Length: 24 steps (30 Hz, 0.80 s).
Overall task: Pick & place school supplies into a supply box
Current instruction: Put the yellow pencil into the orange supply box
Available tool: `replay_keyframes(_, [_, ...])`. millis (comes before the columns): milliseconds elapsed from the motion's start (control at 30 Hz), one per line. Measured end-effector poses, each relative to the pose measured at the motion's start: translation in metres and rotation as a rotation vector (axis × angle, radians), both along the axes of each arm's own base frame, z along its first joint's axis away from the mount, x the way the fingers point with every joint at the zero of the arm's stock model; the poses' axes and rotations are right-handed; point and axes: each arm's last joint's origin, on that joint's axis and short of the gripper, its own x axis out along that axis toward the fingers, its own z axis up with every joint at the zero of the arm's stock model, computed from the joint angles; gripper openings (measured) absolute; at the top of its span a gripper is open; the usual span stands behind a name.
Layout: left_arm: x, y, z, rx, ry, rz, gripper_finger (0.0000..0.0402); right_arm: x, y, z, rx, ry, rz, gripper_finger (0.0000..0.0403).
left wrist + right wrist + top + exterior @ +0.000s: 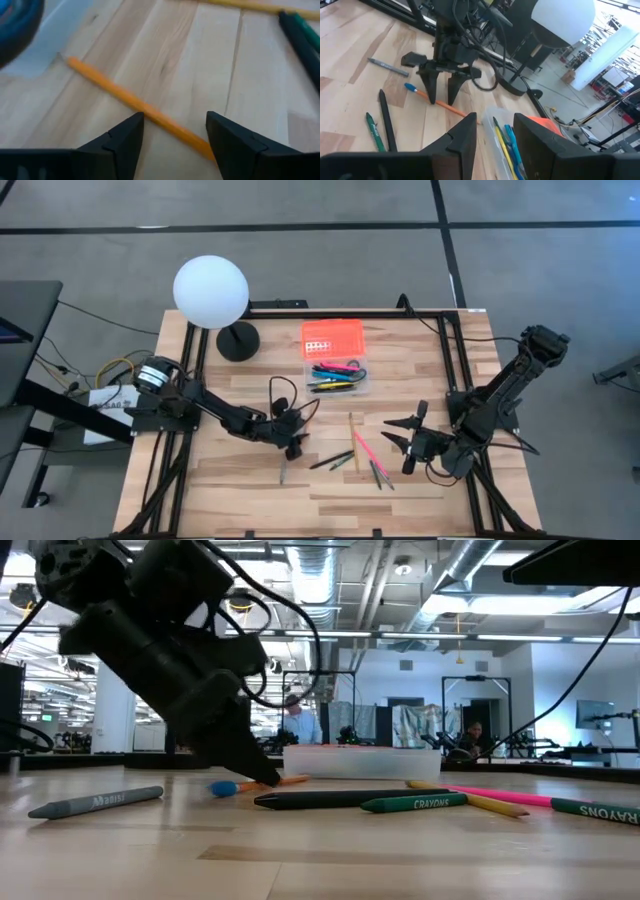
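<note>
**On the wooden table: loose supplies, one box, two grippers**

Overhead, the left gripper [291, 442] sits low at table centre-left; the right gripper [405, 442] hangs near the right side, empty, fingers apart. The supply box [335, 357] lies toward the far edge, its orange lid [333, 337] folded open behind the clear base, with several pens (blue, yellow, pink, black) inside. One white globe lamp [211, 292] stands at the far left corner.

Loose items counted from above, between the grippers: one yellow pencil [351, 430], one pink pen [366, 447], one black pen [331, 460], one green crayon [343, 463], and two more thin items just beside the pink pen, too small to tell apart. One grey marker [284, 471] lies near the left gripper.

Only the wrist and low views show one orange pencil [140, 106], hidden from above by the left gripper. The left wrist view shows it lying flat on the wood, passing between the spread fingers [120, 137], which stand wide and grip nothing. The right wrist view adds its blue end cap [410, 87] and shows the left gripper's tips straddling the pencil, which reaches close to the box corner.

The low view alone gives lettering: "CRAYONS" on the green crayon, and a second green crayon [600, 809] at the right edge.
</note>
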Motion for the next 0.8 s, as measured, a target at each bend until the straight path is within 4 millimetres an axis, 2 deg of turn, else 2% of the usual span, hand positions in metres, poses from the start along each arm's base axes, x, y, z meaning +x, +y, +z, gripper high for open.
replay_keyframes(133, [0.0083,-0.0024,-0.0101,0.028,0.028,0.005,0.0209,-0.0002,-0.0001,-0.0004,0.001,0.003,0.0,0.0123])
replay_keyframes(400, [0.01,-0.0021,-0.0102,0.034,0.069,-0.062,0.0201,-0.0008,-0.0007,-0.0019,0.0,0.012,-0.003,0.0123])
replay_keyframes(800, [0.0076,-0.003,-0.0121,0.028,0.128,-0.137,0.0136,-0.0016,-0.0019,-0.0041,0.009,0.021,-0.012,0.0123])
